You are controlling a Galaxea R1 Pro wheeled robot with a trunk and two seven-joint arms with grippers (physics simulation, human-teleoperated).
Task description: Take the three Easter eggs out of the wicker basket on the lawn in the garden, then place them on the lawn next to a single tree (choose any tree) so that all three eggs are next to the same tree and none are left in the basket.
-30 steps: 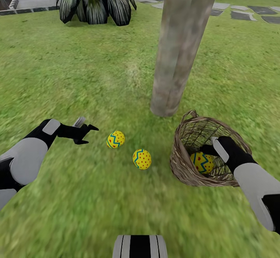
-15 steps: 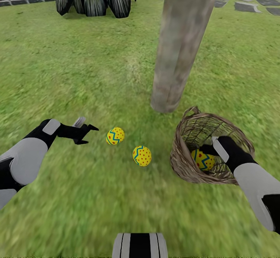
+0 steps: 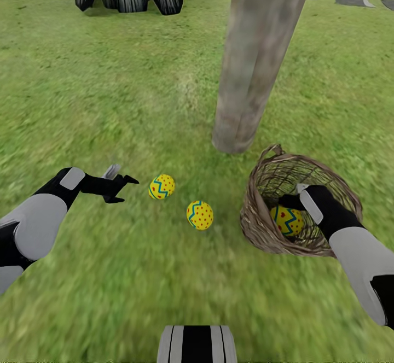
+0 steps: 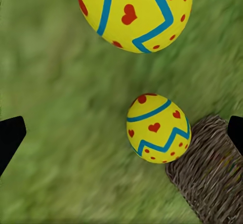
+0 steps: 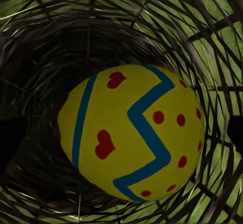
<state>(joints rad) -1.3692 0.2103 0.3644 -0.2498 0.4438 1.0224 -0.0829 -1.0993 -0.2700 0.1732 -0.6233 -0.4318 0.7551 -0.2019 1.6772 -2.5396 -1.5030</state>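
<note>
Compared w/ the earlier head views, the whole scene has slid up in the picture, so the camera is judged to have tilted, not the objects; no real change is seen: the third egg still sits in the wicker basket, w/ the right claw inside the rim. That is read as the end of a placing, i.e. the egg has just been put in. The right claw's tips are hidden behind wrist and weave in the head view; in the right wrist view the egg is seen centred betw. two dark tips at the picture's edges, but whether it is clamped or only straddled cannot be told. The left claw is held apart and empty, low over the lawn, just beside the nearer egg; the second egg lies betw. that one and the basket. Both are on grass near the tree, whose trunk base stands just behind the basket, so approx. one third of the task is judged done. The tree's canopy is cut off at the top edge, the basket's far inner wall is hard to make out, and grass is blurred throughout.
</note>
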